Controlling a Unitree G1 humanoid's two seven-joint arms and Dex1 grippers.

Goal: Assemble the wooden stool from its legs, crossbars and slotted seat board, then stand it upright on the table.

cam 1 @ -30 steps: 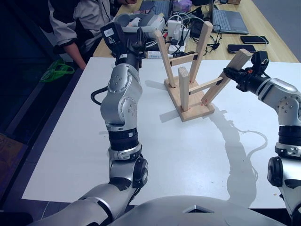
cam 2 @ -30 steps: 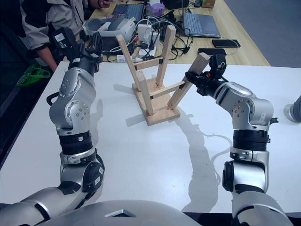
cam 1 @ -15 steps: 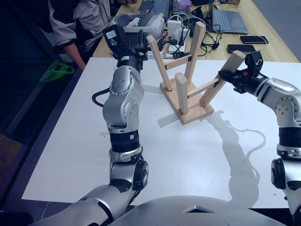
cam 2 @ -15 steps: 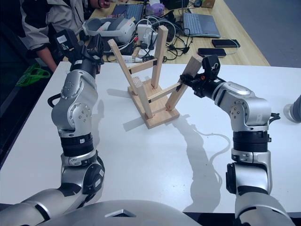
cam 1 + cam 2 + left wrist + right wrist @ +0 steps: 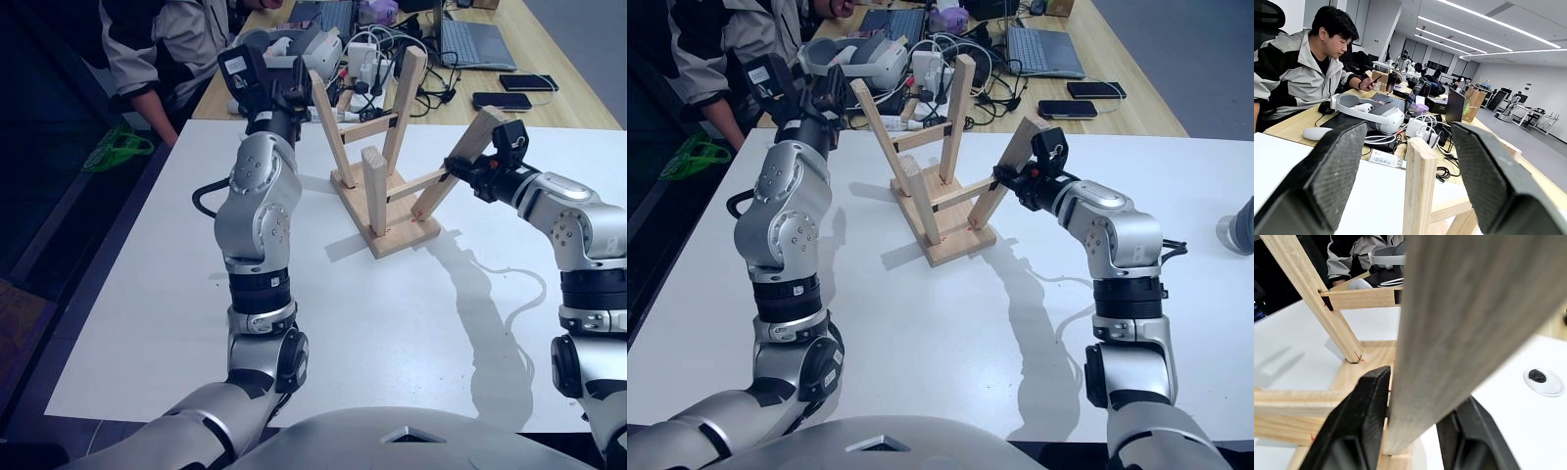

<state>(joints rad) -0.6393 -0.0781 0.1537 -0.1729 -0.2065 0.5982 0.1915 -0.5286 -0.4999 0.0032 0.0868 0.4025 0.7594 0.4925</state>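
Observation:
The wooden stool (image 5: 384, 186) is upside down on the white table (image 5: 323, 333), its seat board (image 5: 402, 235) underneath and its legs pointing up, leaning left. My right gripper (image 5: 477, 168) is shut on the upper part of the right leg (image 5: 1449, 318), one finger (image 5: 1356, 431) on each side of the wood. Held high at the table's far side, my left gripper (image 5: 294, 90) is open. The top of the far-left leg (image 5: 1420, 186) stands just beyond its fingertips.
Behind the table is a wooden desk (image 5: 558, 49) with a white headset (image 5: 1376, 112), laptops, phones and a tangle of cables. A person sits at its left end. The near half of the table is bare, and its left edge (image 5: 127, 255) drops to the floor.
My right gripper has moved left with the leg it holds, shifting and tipping the whole stool toward the left gripper. The far-left leg's top now stands beside the left gripper.

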